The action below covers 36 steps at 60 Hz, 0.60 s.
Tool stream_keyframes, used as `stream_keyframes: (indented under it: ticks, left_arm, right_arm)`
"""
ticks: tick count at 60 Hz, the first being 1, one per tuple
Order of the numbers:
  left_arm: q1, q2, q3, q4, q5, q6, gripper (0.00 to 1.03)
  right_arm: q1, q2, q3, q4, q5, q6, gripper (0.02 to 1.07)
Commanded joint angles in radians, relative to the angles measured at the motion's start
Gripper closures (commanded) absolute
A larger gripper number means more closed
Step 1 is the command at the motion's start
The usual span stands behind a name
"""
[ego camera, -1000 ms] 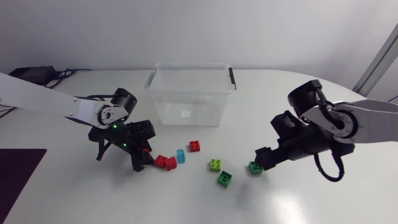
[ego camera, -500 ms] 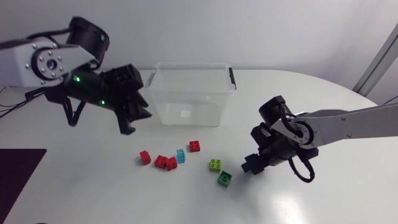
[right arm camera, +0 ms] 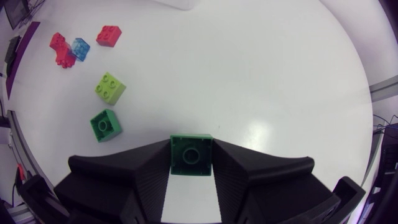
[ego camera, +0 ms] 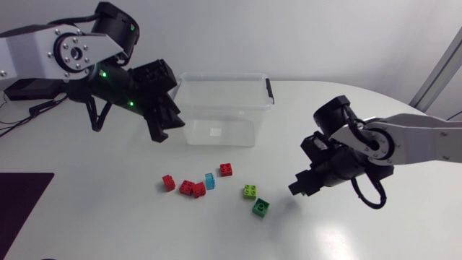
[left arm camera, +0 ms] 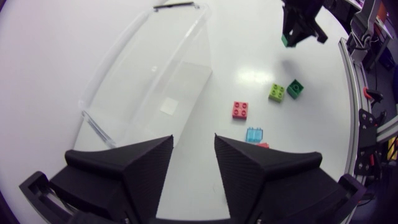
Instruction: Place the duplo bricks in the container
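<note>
The clear plastic container [ego camera: 222, 108] stands at the back middle of the table. My right gripper [ego camera: 297, 189] hangs low over the table's right side, shut on a green brick [right arm camera: 191, 157]. My left gripper [ego camera: 166, 126] is raised by the container's [left arm camera: 149, 81] front left corner, open and holding nothing. Loose on the table in front of the container lie a single red brick [ego camera: 168, 182], a joined red pair [ego camera: 193, 188], a light blue brick [ego camera: 209, 180], another red brick [ego camera: 226, 170], a lime brick [ego camera: 250, 191] and a dark green brick [ego camera: 260, 206].
A dark mat [ego camera: 22, 198] lies at the table's front left edge. The container's black lid clip [ego camera: 270, 88] sits on its right rim. Bare table spreads along the front and at the right.
My left arm rose from the red bricks to the container's left side, leaving a red brick behind. My right gripper shut on the green brick and shifted slightly right.
</note>
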Motion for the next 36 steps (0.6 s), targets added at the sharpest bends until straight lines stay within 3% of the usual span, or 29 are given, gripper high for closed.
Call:
stream_keyframes:
  ticks: [1,12,36]
  left_arm:
    - [0.036,0.036,-0.104,-0.018,-0.004,0.061,0.33]
    - [0.096,0.084,-0.244,0.052,-0.004,0.126,0.20]
    - [0.070,0.231,-0.354,0.174,-0.004,0.141,0.19]
  right_arm:
    - [-0.007,-0.047,0.090,-0.039,-0.002,0.012,0.77]
    - [-0.024,-0.041,0.272,-0.094,-0.013,0.012,0.76]
    - [0.002,0.141,0.625,-0.133,-0.028,0.042,0.76]
